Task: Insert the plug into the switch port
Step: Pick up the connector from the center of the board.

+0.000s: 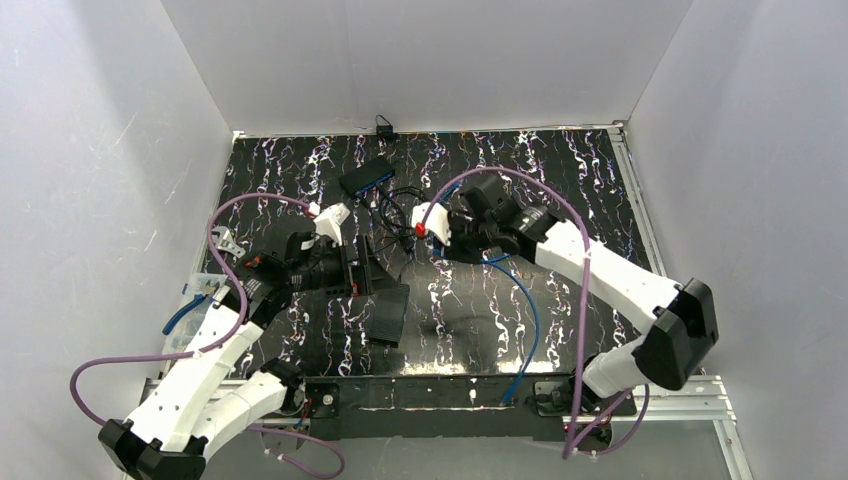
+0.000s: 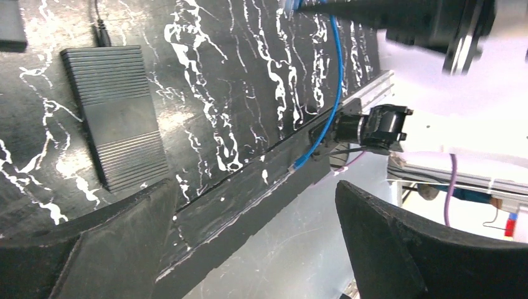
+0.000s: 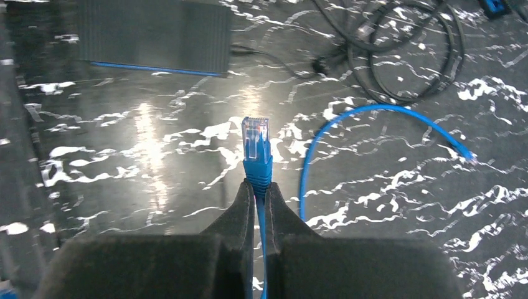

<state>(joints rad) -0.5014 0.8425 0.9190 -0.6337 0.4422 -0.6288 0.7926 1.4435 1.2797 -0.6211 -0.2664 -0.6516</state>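
My right gripper (image 3: 258, 185) is shut on the blue boot of the plug (image 3: 256, 138). Its clear tip sticks out ahead of the fingertips, above the table. In the top view this gripper (image 1: 418, 235) is near the table's middle, and the blue cable (image 1: 528, 310) trails from it to the front edge. A black switch with a blue face (image 1: 367, 175) lies at the back centre. A ribbed black box (image 1: 388, 315) lies nearer; it also shows in the right wrist view (image 3: 155, 28). My left gripper (image 1: 358, 272) is open and empty beside the box, as the left wrist view (image 2: 254, 187) shows.
A coil of thin black cables (image 3: 398, 56) lies between the plug and the back switch. The blue cable's loose end (image 2: 299, 165) rests at the table's front edge. The ribbed box (image 2: 115, 118) has a black lead at its far end. White walls enclose the table.
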